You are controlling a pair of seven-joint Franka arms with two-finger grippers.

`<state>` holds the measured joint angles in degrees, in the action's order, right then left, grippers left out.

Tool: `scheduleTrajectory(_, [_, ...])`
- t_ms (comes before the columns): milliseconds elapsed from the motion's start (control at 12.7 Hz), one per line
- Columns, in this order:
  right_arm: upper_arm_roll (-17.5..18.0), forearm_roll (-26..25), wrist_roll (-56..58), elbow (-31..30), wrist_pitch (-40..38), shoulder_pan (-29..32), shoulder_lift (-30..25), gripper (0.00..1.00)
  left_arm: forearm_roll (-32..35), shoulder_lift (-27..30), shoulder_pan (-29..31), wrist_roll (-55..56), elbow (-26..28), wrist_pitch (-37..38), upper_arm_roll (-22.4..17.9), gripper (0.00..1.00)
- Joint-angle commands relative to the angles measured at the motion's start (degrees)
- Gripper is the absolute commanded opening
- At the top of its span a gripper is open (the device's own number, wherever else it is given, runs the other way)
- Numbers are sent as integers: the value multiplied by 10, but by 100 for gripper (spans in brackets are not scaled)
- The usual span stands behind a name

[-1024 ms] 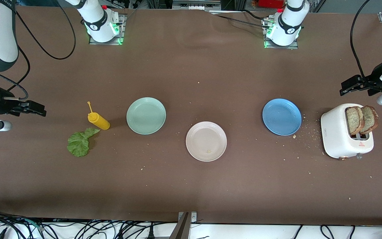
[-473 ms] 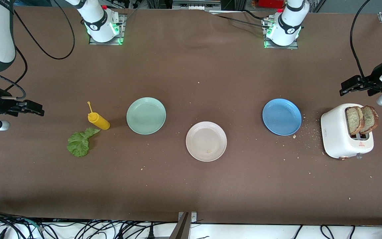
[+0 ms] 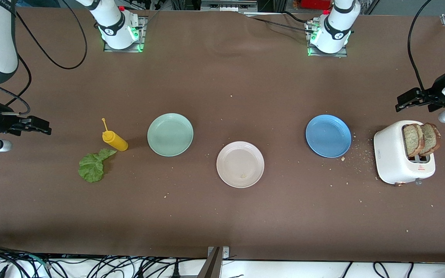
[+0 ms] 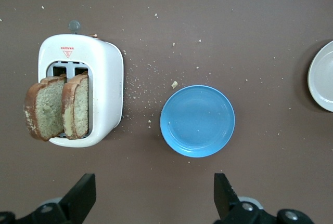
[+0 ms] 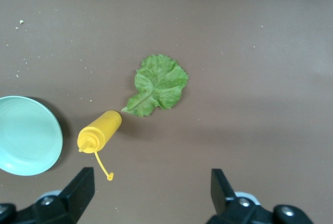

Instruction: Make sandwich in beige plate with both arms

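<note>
The beige plate [image 3: 240, 164] lies bare in the middle of the table, and its rim [image 4: 323, 76] shows in the left wrist view. Two brown bread slices [image 3: 421, 139] [image 4: 57, 107] stand upright in the toaster's slots. A ruffled green lettuce leaf [image 3: 92, 166] [image 5: 157, 84] lies flat toward the right arm's end. My left gripper [image 3: 401, 103] [image 4: 154, 198] hangs open and empty over the table beside the toaster. My right gripper [image 3: 45, 127] [image 5: 151, 193] hangs open and empty over the table beside the lettuce.
The white toaster [image 3: 394, 158] [image 4: 106, 78] stands at the left arm's end, with the blue plate [image 3: 328, 135] [image 4: 197, 120] beside it amid crumbs. A mint-green plate [image 3: 170, 134] [image 5: 26, 135] and a fallen yellow squeeze bottle [image 3: 115, 140] [image 5: 99, 131] lie beside the lettuce.
My right gripper has drawn back slightly toward its end of the table. The left arm and everything on the table are unchanged.
</note>
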<state>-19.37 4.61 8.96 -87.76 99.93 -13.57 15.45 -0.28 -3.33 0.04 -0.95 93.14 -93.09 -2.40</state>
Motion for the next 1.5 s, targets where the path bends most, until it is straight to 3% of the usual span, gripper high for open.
scheduleTrajectory(0, [1, 1, 6, 14, -11, 4, 5, 100, 13, 2, 3, -8, 2, -5, 6, 100])
scheduleTrajectory(1418, [3, 1, -39, 18, -15, -1, 6, 100, 13, -1, 2, -8, 1, -4, 6, 100])
